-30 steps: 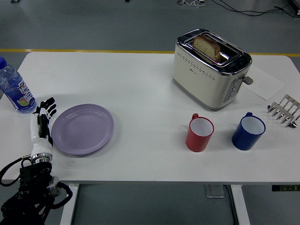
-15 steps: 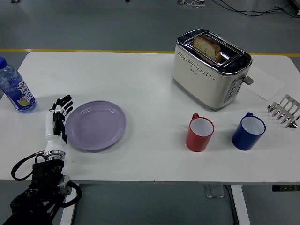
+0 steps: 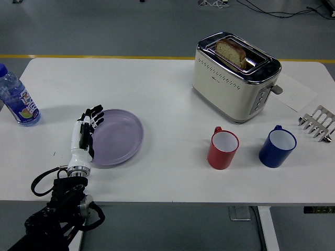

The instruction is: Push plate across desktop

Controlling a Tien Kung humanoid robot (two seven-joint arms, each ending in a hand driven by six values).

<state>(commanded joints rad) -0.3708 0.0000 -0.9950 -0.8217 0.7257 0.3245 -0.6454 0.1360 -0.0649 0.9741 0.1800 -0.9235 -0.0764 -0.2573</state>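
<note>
My left hand (image 3: pixel 85 133) is held on its side with its fingers (image 3: pixel 96 112) partly bent, holding nothing. It rests against the left rim of the purple plate (image 3: pixel 116 137). The plate sits on the white tabletop (image 3: pixel 157 104), toward the near left corner. A water bottle (image 3: pixel 15 98) stands at the left edge, well apart from the plate. A toaster (image 3: pixel 234 77) with bread (image 3: pixel 231 52) in it stands toward the far right. A red cup (image 3: pixel 223 148) and a blue cup (image 3: pixel 277 147) stand side by side near the toaster. A metal rack (image 3: pixel 317 123) lies at the right edge.
</note>
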